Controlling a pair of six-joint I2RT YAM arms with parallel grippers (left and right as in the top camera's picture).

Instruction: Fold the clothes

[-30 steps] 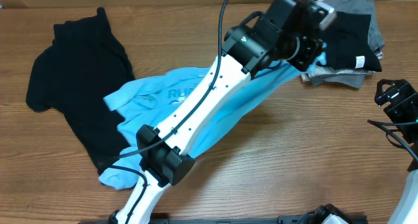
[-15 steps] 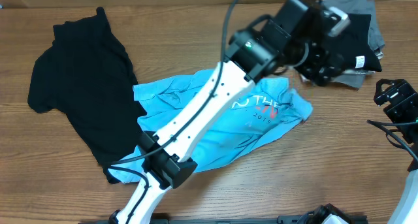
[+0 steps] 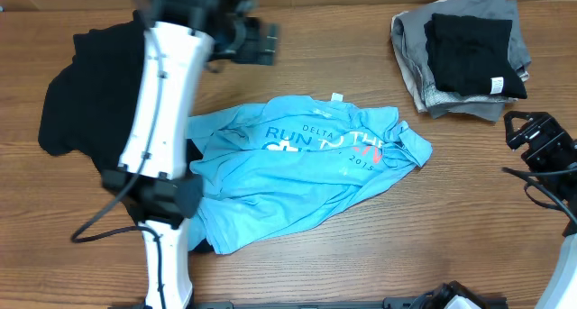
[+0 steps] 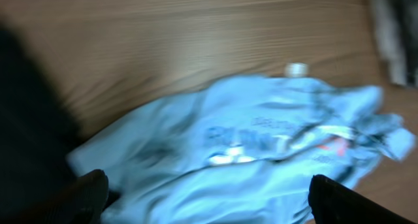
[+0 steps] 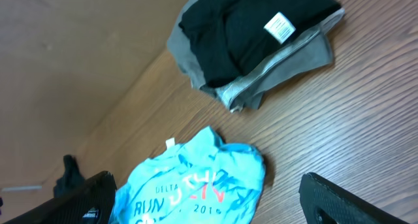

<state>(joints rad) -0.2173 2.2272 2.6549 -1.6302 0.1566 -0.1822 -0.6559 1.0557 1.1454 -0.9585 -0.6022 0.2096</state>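
The light blue T-shirt (image 3: 306,165) lies crumpled but spread out mid-table, lettering up; it also shows in the left wrist view (image 4: 248,145) and the right wrist view (image 5: 189,185). A black garment (image 3: 99,111) is spread at the left, partly under my left arm. My left gripper (image 3: 269,42) hovers, blurred, behind the shirt's back left, open and empty, its fingers (image 4: 85,196) wide apart above the shirt. At the right table edge my right gripper (image 3: 539,142) stands open and empty, its fingertips (image 5: 349,199) apart from the cloth.
A folded pile of grey and black clothes (image 3: 464,52) sits at the back right, seen also in the right wrist view (image 5: 255,41). The left arm's white link (image 3: 162,120) stretches over the black garment. Bare wooden table (image 3: 469,219) lies in front of the right gripper.
My left gripper let go of the blue T-shirt and swung from the back right to the back left. The shirt dropped and now lies spread on the table. The right gripper barely shifted.
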